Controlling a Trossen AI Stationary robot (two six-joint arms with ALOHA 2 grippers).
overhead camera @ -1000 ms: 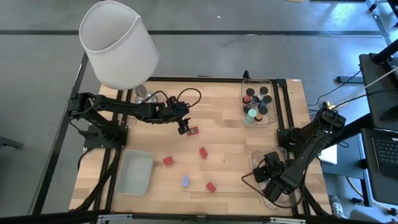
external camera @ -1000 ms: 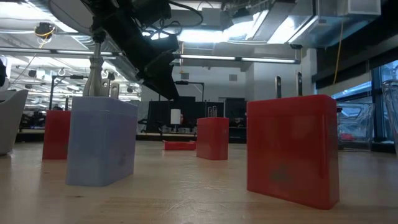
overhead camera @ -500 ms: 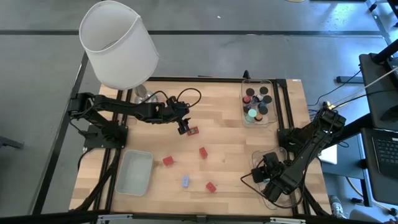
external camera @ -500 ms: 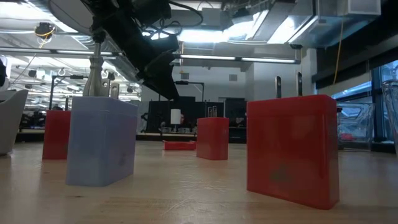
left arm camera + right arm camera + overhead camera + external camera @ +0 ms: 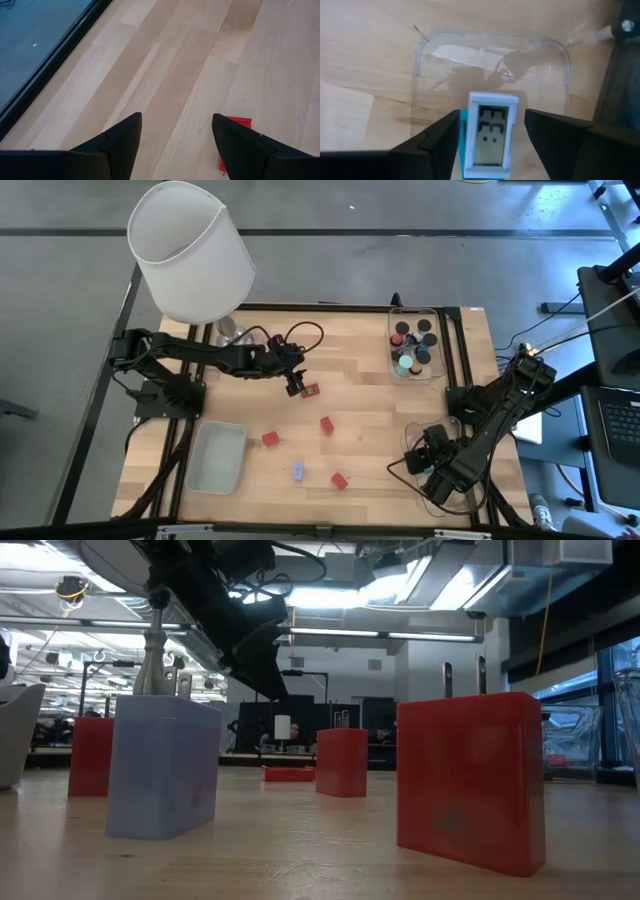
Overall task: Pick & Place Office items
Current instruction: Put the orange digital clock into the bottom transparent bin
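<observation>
Red blocks lay scattered on the wooden table (image 5: 370, 405): a flat one (image 5: 310, 391) just beside the left gripper (image 5: 293, 386), one (image 5: 327, 425) near the middle, one (image 5: 270, 438) toward the frosted tray (image 5: 216, 457), and one (image 5: 340, 480) near the front edge. Pale blue piece (image 5: 298, 471) stood between the last two. Seen level across the table, the blue piece (image 5: 163, 767) and the nearest red block (image 5: 471, 781) stood upright, two more red blocks (image 5: 342, 762) (image 5: 91, 756) stood behind them, and the flat one (image 5: 289, 774) lay low farther back.

Left gripper hung over the table just beside the flat red block, fingers spread wide and holding nothing; its wrist camera showed the block (image 5: 235, 145) partly hidden behind one finger (image 5: 239, 140).

Short dark cylinders and one teal cylinder (image 5: 405, 363) sat packed in a clear tray (image 5: 395, 315) at the far right of the table.

Right gripper (image 5: 432, 452) was low over a second clear tray (image 5: 430, 498) at the near right corner. Its wrist camera showed a white-and-teal rectangular piece (image 5: 490, 135) between the fingers (image 5: 437, 135), with a gap visible on either side; the clear tray's rim (image 5: 490, 36) lay beyond. The fingers were not gripping the piece.

White lamp (image 5: 190, 250) stood at the far left corner.
</observation>
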